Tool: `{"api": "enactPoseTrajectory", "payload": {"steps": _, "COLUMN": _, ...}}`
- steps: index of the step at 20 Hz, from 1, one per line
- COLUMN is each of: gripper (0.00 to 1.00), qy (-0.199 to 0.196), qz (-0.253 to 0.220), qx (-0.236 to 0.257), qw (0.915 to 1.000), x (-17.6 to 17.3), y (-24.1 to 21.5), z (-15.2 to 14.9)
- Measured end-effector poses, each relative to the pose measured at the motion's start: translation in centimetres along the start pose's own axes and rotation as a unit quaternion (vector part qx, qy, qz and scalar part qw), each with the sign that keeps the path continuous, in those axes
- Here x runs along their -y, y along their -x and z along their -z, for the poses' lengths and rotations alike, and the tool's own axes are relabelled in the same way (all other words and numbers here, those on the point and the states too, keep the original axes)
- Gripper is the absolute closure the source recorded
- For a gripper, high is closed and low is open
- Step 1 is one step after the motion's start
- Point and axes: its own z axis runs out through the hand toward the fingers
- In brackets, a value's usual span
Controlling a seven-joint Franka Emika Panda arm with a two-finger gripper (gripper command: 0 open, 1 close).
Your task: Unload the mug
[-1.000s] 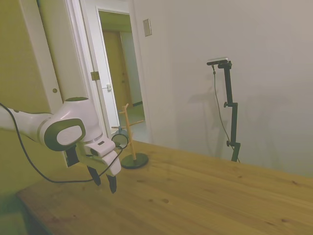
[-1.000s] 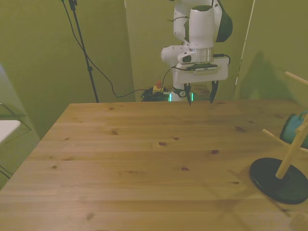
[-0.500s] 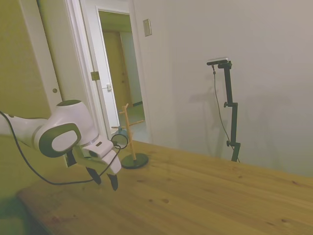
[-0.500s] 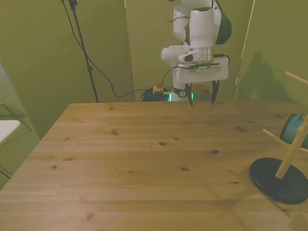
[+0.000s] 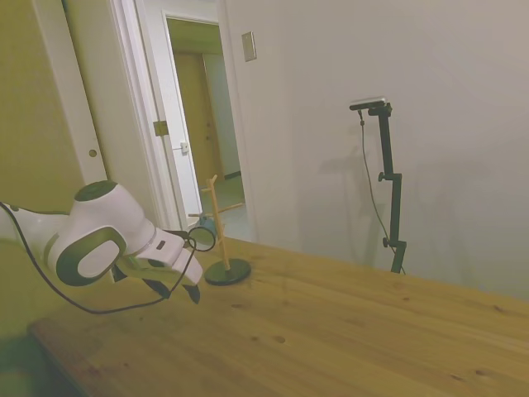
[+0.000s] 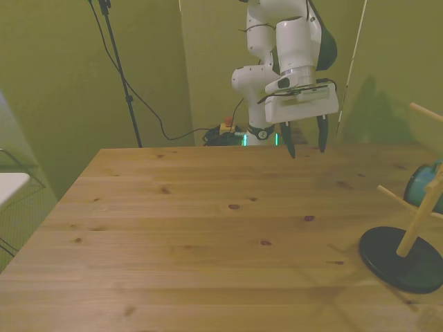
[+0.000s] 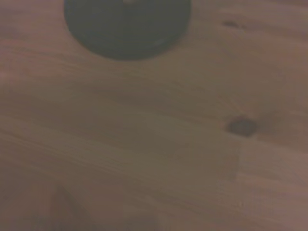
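Observation:
The teal mug [image 6: 422,184] hangs on a peg of the wooden stand [image 6: 419,225] at the front view's right edge, partly cut off by the frame. In the side view the mug [image 5: 207,223] shows small on the stand [image 5: 218,231], beyond the arm. My gripper [image 6: 304,142] hovers above the table's far edge, tilted toward the stand, open and holding nothing. From the side, the gripper [image 5: 178,292] is well short of the mug. The wrist view shows only the stand's dark round base [image 7: 126,24], blurred.
The stand's dark round base [image 6: 402,258] rests on the wooden table [image 6: 208,235] near its right side. A cable trails from the arm [image 5: 58,289]. An open doorway [image 5: 202,124] lies behind the table in the side view.
The gripper has tilted and swung toward the front view's right, toward the stand. It stays open. The mug and stand have not moved.

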Motion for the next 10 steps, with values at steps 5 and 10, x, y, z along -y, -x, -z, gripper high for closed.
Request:
{"api": "enactPoseTrajectory", "payload": {"steps": 5, "gripper": 0.0, "qy": -0.039, "qz": 0.036, "qx": -0.041, "qw": 0.9978, "x": 1.7, "y": 0.1, "z": -2.0}}
{"api": "enactPoseTrajectory", "payload": {"steps": 10, "gripper": 0.0, "qy": -0.071, "qz": 0.069, "qx": -0.075, "qw": 0.9922, "x": 4.4, "y": 0.3, "z": -4.0}}
